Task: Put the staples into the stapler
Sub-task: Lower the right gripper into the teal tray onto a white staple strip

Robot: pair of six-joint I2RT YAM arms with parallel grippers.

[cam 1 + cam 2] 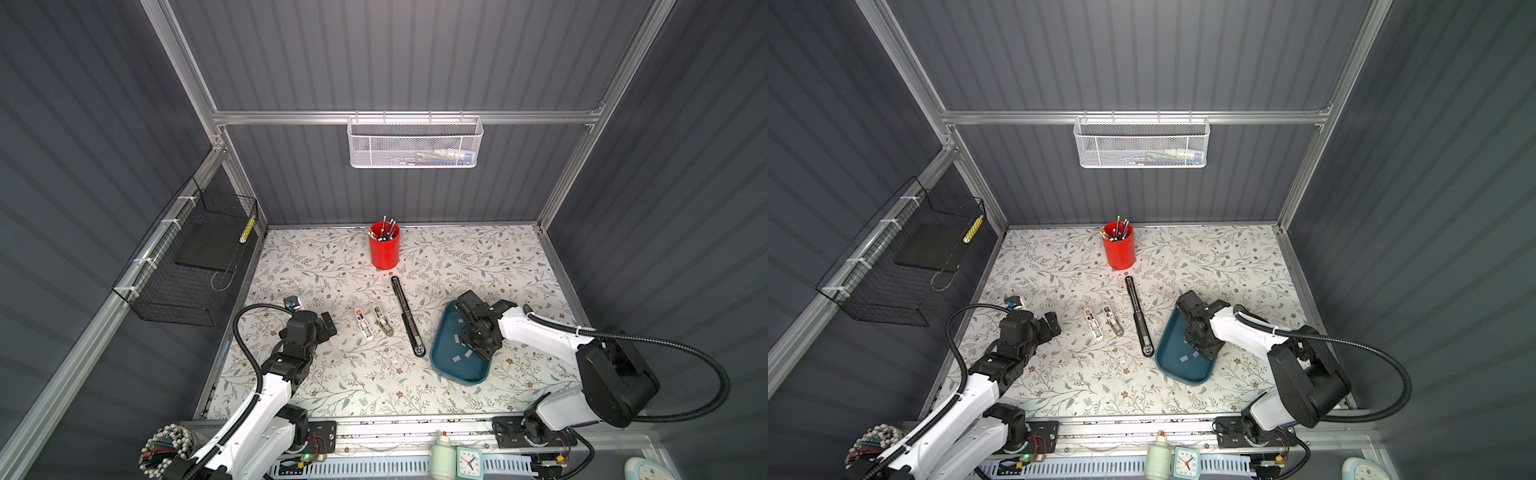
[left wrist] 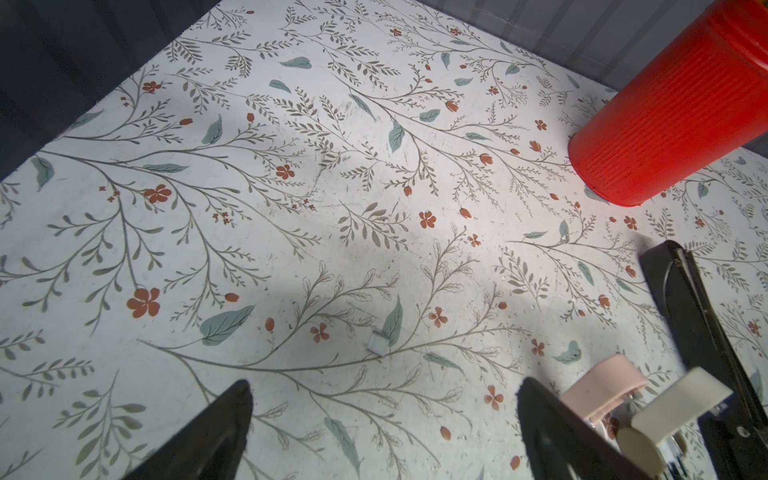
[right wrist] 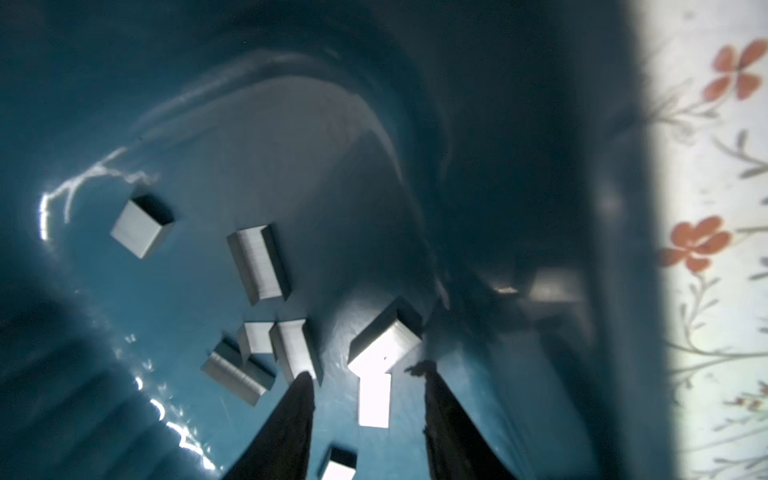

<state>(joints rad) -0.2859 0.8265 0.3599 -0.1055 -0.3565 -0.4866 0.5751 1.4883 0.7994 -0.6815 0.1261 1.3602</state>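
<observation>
The staples (image 3: 257, 262) lie loose on the floor of a dark teal tray (image 1: 465, 372), which sits on the counter (image 1: 332, 374) at about 4 o'clock from its middle. The right wrist view shows some eight pale grey strips, a few of them overlapping.

The right tool (image 3: 366, 370) stands down inside the tray with its jaws parted. One bright strip (image 3: 374, 401) lies on the tray floor in the gap between the fingertips (image 3: 301, 399), touching neither, so nothing is grasped. The right arm (image 1: 536, 332) reaches in from 5 o'clock with its white forearm running low toward 10 o'clock. Its wrist is bent sharply, so the tool points almost straight down.

Just beside the tray's rim, at its 9 o'clock, the black stapler (image 1: 407, 316) lies swung open flat, its length running from 12 to 6 o'clock. Two small pale staplers (image 1: 363, 325) lie side by side further toward 9 o'clock. A red cup (image 1: 384, 249) of pens stands at 12 o'clock.

The left tool (image 2: 386, 386) is spread wide and empty, low over the counter at 9 o'clock of the small staplers and apart from them. In the left wrist view a single stray strip (image 2: 376, 345) lies on the counter just ahead of it. The left arm (image 1: 274, 386) rises from 7 o'clock with its elbow bent and its forearm leaning toward 1 o'clock.
</observation>
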